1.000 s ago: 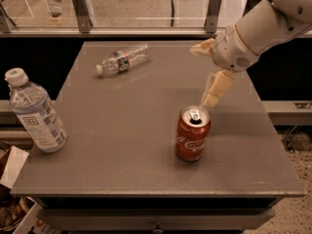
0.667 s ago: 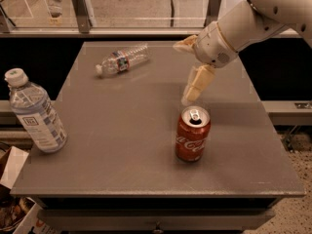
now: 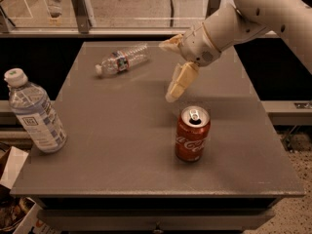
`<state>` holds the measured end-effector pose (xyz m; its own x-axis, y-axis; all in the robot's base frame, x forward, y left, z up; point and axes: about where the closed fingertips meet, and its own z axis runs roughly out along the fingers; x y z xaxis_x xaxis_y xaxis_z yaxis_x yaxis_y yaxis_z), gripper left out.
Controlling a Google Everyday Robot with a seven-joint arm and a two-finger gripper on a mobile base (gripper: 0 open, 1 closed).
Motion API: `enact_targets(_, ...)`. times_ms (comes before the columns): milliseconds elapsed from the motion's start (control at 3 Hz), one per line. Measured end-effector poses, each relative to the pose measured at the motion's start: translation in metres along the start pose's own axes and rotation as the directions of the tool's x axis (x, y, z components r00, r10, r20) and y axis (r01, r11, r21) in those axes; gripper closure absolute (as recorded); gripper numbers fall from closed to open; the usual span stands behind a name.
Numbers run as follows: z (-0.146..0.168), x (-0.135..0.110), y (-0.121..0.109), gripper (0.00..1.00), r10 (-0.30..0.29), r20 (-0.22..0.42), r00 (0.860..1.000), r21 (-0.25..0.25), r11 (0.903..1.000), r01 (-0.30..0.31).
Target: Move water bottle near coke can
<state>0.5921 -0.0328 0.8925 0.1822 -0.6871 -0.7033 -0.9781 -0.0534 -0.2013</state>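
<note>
On the grey table [image 3: 122, 150] our gripper [image 3: 167, 72] hangs over the middle, fingers [image 3: 181, 82] spread wide and holding nothing, just behind the upright coke can [image 3: 192, 133]. The water bottle [image 3: 122, 60] lies on its side at the back, left of centre, well apart from the can. We should straddle its ribbed body squarely and close gently, lest it roll

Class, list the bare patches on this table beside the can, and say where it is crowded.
Bare: left of the can, across to the big bottle; also right of the can to the table edge. Crowded: behind the can, where the claw hangs, water bottle lying beyond.
</note>
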Motion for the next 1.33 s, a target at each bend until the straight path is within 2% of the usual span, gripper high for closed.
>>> enact_targets(333, 0.01, 0.005, -0.004, 0.0, -0.014, 0.01, 1.0, 0.009, 0.9999, 0.013)
enact_targets(1000, 0.056, -0.004, -0.061, 0.0, -0.114, 0.045, 0.992, 0.014, 0.9934, 0.114)
enact_targets(1333, 0.065, -0.01, -0.098, 0.0, -0.115, 0.05, 0.992, 0.039, 0.9928, 0.114)
